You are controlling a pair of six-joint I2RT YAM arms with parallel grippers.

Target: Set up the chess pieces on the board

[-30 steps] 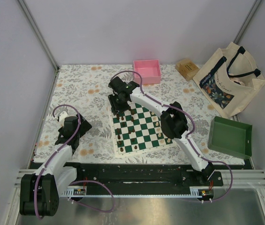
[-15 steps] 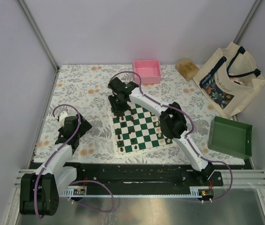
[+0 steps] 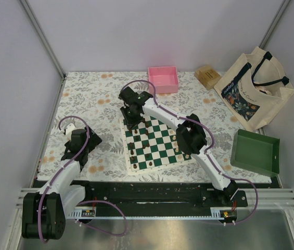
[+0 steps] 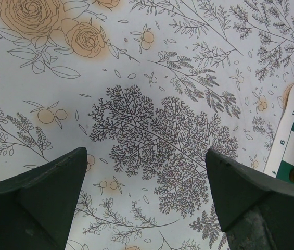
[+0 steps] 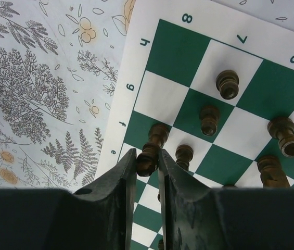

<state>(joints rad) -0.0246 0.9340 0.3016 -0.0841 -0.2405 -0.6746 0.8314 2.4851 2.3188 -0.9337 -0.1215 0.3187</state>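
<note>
Right gripper (image 5: 147, 152) has just pinched a dark brown wooden chess piece (image 5: 147, 160) at the green-and-white checked board (image 5: 178, 49)'s ten o'clock corner, probably for repositioning; left gripper (image 4: 145, 152) jaws spread

Dark chess pieces (image 5: 209, 120) stand on the green-and-white checked board mat (image 3: 160, 149); pink plastic tray (image 3: 163, 79) at its twelve o'clock, green tray (image 3: 255, 152) at three.
</note>
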